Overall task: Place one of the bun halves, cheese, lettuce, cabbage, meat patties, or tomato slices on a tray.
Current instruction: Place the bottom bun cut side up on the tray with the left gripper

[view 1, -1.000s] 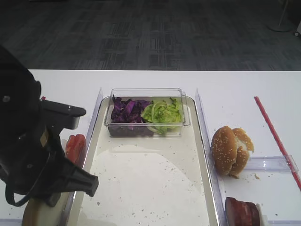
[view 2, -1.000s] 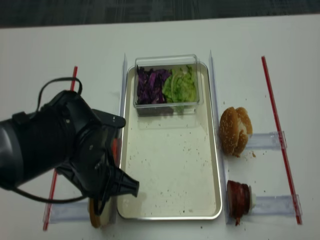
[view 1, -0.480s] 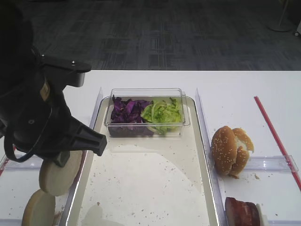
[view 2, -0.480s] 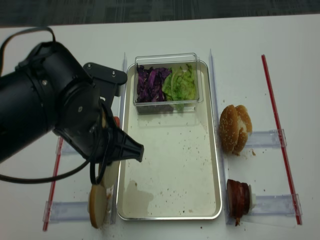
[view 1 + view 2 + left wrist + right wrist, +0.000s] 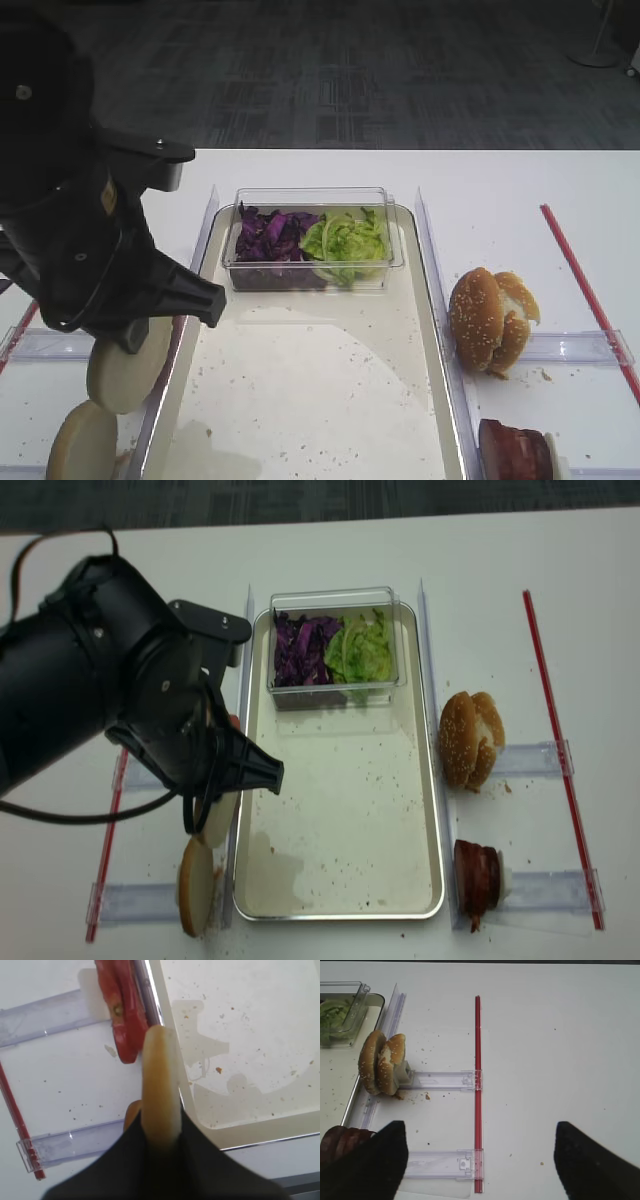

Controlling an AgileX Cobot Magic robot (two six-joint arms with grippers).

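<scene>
Between the left gripper's (image 5: 161, 1125) clamped jaws, a plain bun half (image 5: 160, 1090) hangs edge-on over the tray (image 5: 240, 1035) rim

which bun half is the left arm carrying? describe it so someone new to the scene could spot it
Start at the big silver-rimmed tray in the middle, then go to its left rim, below the black left arm. The bun half hangs there on edge, clamped in the left pincer above the table. It is plain with an off-white face, unlike the sesame-seeded buns right of the tray, and it is lifted, unlike the similar plain half below it.
</scene>
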